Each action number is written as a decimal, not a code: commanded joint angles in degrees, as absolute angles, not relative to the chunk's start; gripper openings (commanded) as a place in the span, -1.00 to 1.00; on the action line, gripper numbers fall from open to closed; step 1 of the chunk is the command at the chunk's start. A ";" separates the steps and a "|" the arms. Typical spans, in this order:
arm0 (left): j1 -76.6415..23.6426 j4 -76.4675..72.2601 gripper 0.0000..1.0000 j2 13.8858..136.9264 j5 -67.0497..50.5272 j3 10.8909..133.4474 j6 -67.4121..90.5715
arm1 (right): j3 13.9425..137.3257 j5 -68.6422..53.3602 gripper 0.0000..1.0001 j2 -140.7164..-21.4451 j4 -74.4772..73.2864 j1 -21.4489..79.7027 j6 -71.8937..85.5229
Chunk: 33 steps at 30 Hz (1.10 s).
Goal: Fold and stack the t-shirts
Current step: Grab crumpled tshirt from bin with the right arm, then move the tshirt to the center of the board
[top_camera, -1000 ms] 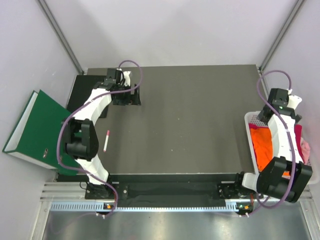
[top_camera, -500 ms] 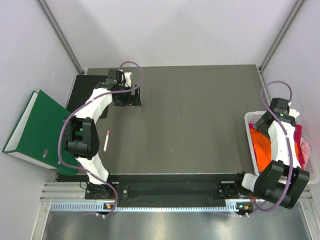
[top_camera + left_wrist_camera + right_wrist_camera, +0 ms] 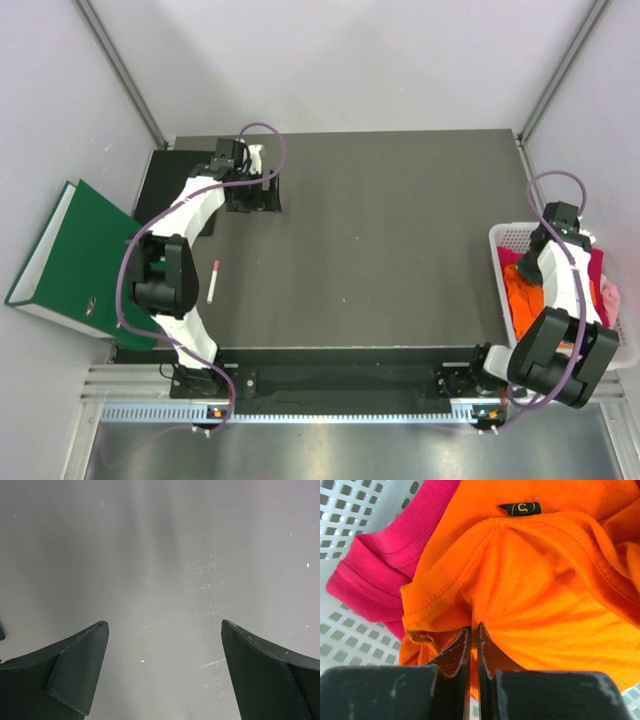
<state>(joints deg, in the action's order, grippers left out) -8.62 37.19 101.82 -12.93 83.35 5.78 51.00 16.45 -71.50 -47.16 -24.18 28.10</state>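
Note:
The t-shirts lie bunched in a white basket (image 3: 505,238) at the table's right edge. The orange t-shirt (image 3: 545,580) is uppermost, its collar label showing, and it is also visible from above (image 3: 518,292). The magenta t-shirt (image 3: 380,575) lies under it to the left. A pale pink t-shirt (image 3: 611,296) peeks out at the basket's far side. My right gripper (image 3: 474,626) reaches down into the basket and is shut on a pinched fold of the orange t-shirt. My left gripper (image 3: 164,625) hangs open over bare table at the far left (image 3: 254,192), holding nothing.
A green binder (image 3: 70,255) leans off the table's left side. A pink-and-white pen (image 3: 213,281) lies near the left arm. A black mat (image 3: 165,172) sits at the far left corner. The basket's perforated wall (image 3: 350,510) is close to the right fingers.
The right arm has dropped deeper into the basket and its jaws have gone from wide open to shut on the orange cloth. The left arm has stayed still.

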 commanded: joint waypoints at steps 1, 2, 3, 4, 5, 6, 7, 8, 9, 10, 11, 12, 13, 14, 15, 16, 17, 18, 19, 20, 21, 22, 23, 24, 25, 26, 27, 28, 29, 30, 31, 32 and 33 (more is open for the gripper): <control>-8.61 36.30 0.97 101.95 -12.48 84.90 4.83 | 53.35 15.38 -1.00 -66.28 -44.65 -24.44 27.51; -8.61 36.30 0.97 101.95 -12.48 84.90 4.83 | 53.96 15.38 -1.00 -65.75 -44.65 -24.43 27.07; -8.61 36.30 0.98 101.95 -12.48 84.90 4.92 | 55.44 15.55 -1.00 -64.87 -44.91 -23.91 26.81; -8.61 36.30 0.97 102.04 -12.48 84.82 5.01 | 56.24 15.56 -1.00 -64.34 -44.74 -23.65 26.63; -8.61 36.30 0.97 102.04 -12.65 84.81 5.10 | 57.03 15.56 -1.00 -63.90 -44.56 -23.03 26.02; -8.61 36.30 0.97 102.22 -12.66 84.99 5.36 | 58.87 15.82 -1.00 -62.94 -44.56 -22.77 25.84; -8.61 36.30 0.97 102.22 -12.83 84.90 5.36 | 59.76 15.30 -1.00 -62.41 -43.69 -22.68 25.49; -8.61 36.21 0.97 102.22 -12.83 85.16 5.54 | 60.64 14.16 -1.00 -61.79 -42.81 -22.50 23.92; -8.61 36.21 0.97 102.04 -12.83 85.17 5.80 | 62.99 13.37 -1.00 -61.09 -42.54 -22.24 23.30; -8.61 36.38 0.97 102.13 -12.83 85.25 5.89 | 64.24 12.58 -1.00 -60.74 -42.02 -22.15 22.77; -8.61 36.47 0.97 102.04 -12.75 85.43 5.98 | 65.38 11.70 -1.00 -60.38 -40.97 -21.97 21.46; -8.53 36.47 0.97 101.95 -12.48 85.60 6.24 | 67.83 9.95 -1.00 -60.12 -40.52 -21.89 21.10; -8.53 36.39 0.97 101.95 -12.39 85.69 6.41 | 68.98 8.80 -1.00 -59.94 -39.65 -21.80 20.75; -8.53 36.47 0.97 102.04 -12.39 86.04 6.50 | 70.21 7.40 -1.00 -60.12 -38.94 -21.62 20.31; -8.53 36.56 0.97 101.95 -12.22 86.22 6.76 | 72.57 4.08 -1.00 -60.73 -38.50 -21.19 20.22; -8.53 36.56 0.97 102.04 -11.96 86.66 6.85 | 73.99 2.65 -1.00 -61.17 -38.41 -20.66 20.13; -8.53 36.65 0.98 102.13 -11.87 86.83 6.94 | 76.53 1.77 -1.00 -61.69 -38.41 -18.74 20.21; -8.53 36.74 0.97 102.30 -11.87 87.10 7.03 | 77.86 0.37 -1.00 -63.35 -38.15 -17.50 20.13; -8.53 36.65 0.97 102.65 -11.43 87.53 7.12 | 79.35 0.26 -1.00 -64.41 -38.32 -15.66 19.69; -8.53 37.09 0.97 102.74 -11.43 87.80 7.21 | 81.98 0.26 -1.00 -65.55 -38.32 -11.03 19.34; -8.53 37.26 0.97 102.92 -11.25 88.06 7.21 | 83.57 0.26 -1.00 -68.44 -39.10 -8.29 18.90; -8.53 37.35 0.97 103.09 -11.08 88.33 7.29 | 85.24 0.61 -1.00 -70.03 -39.72 -5.30 18.11; -8.44 37.44 0.97 103.10 -10.81 88.42 7.38 | 88.21 0.79 -1.00 -71.79 -40.07 -0.05 17.67; -8.44 37.70 0.97 103.01 -10.64 88.59 7.30 | 89.81 1.14 -1.00 -75.81 -40.86 3.91 17.49; -8.44 37.79 0.97 102.75 -10.29 88.68 7.29 | 91.13 1.23 -1.00 -77.76 -41.65 6.74 16.97; -8.44 37.88 0.97 102.57 -9.59 88.68 7.38 | 93.84 0.71 -1.00 -79.78 -42.10 11.90 16.44; -8.44 37.97 0.97 102.39 -9.23 88.59 7.38 | 95.35 1.40 -1.00 -84.16 -43.06 14.56 15.91; -8.44 37.97 0.97 101.87 -8.88 88.42 7.38 | 96.58 1.41 -1.00 -86.37 -44.02 17.20 15.04; -8.44 38.06 0.97 101.78 -8.18 88.42 7.38 | 98.77 0.71 -1.00 -88.75 -44.73 21.32 14.33; -8.35 38.06 0.97 101.60 -7.91 88.42 7.47 | 99.66 -1.04 -1.00 -93.21 -45.08 23.18 13.89; -8.35 38.14 0.97 101.43 -7.65 88.42 7.47 | 100.19 -2.10 -1.00 -95.25 -45.17 24.77 13.71; -8.26 38.23 0.97 101.25 -7.39 88.59 7.38 | 101.07 -5.68 -1.00 -99.28 -44.91 27.66 13.62; -8.17 38.49 0.97 101.16 -6.77 88.68 7.47 | 101.60 -7.02 -1.00 -101.32 -44.65 28.99 13.62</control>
<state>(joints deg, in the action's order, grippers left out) -8.60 38.11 102.74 -9.17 86.48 7.20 97.67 0.45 -93.65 -42.96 22.28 15.75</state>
